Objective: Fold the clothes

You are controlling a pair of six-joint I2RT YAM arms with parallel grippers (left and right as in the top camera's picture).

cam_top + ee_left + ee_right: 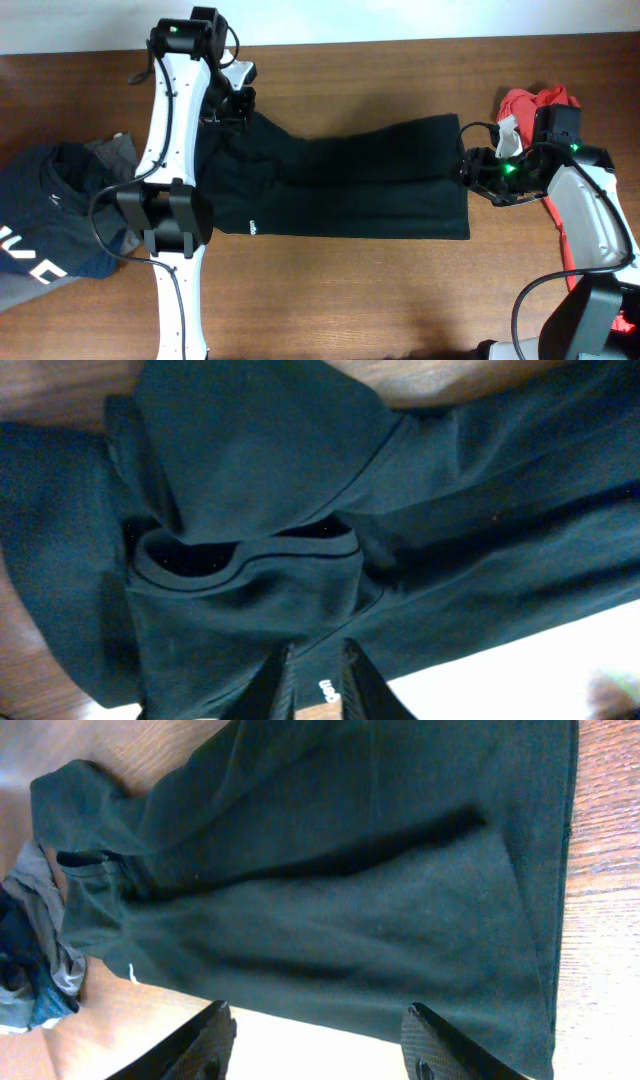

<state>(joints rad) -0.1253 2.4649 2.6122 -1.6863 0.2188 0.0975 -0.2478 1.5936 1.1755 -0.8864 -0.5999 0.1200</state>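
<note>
Table point(350, 290): a brown wooden top with smooth, streaky grain is lying under everything.
Black garment point(360, 180): a large, soft, matte piece is stretching in a long band across the middle of the table, from under the left arm to the right gripper. Its right edge is lying straight, and its left end is bunching into folds around a curved collar opening point(240, 560).
Navy garment point(40, 200): a crumpled heap with white lettering is sitting at the left edge.
Red garment point(525, 100): a bright, rumpled pile is lying at the far right, behind the right arm.
Grey garment point(115, 150): a creased scrap is poking out beside the navy heap.
Right gripper point(318, 1045): it is hanging over the black garment's right end with its dark, ribbed fingers point(440, 1045) spreading wide.
Left gripper point(322, 695): it is hovering at the bunched left end, fingers close together with black cloth showing between. Whether they are pinching it, I cannot tell.
White mark point(253, 226): a tiny print is sitting near the garment's near edge.
</note>
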